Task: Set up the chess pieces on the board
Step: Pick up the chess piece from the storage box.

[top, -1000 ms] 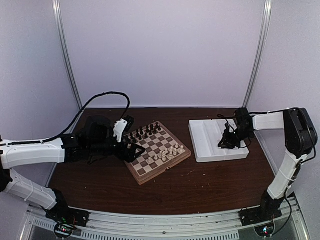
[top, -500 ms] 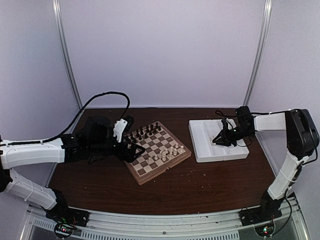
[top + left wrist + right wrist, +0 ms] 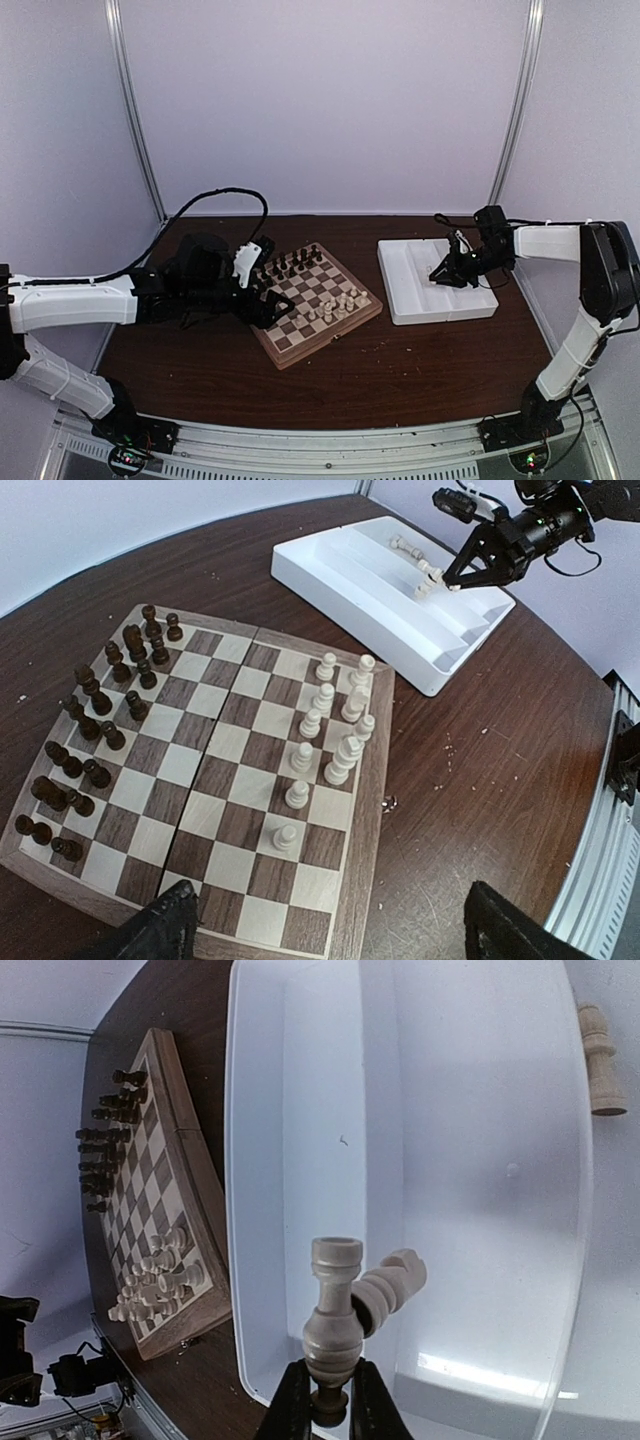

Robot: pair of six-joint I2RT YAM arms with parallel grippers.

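Right gripper has risen off the white tray floor, jaws clamped on one cream piece at its base. Carry to the board, at the tray's 9 o'clock, looks next. Loose pieces lie in the tray. Left gripper is open at the board's 9 o'clock edge. No legible writing.

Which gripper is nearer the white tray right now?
Right. The right gripper is over the white tray, shut on a cream chess piece. The left gripper is open at the left side of the board, well away from the tray.
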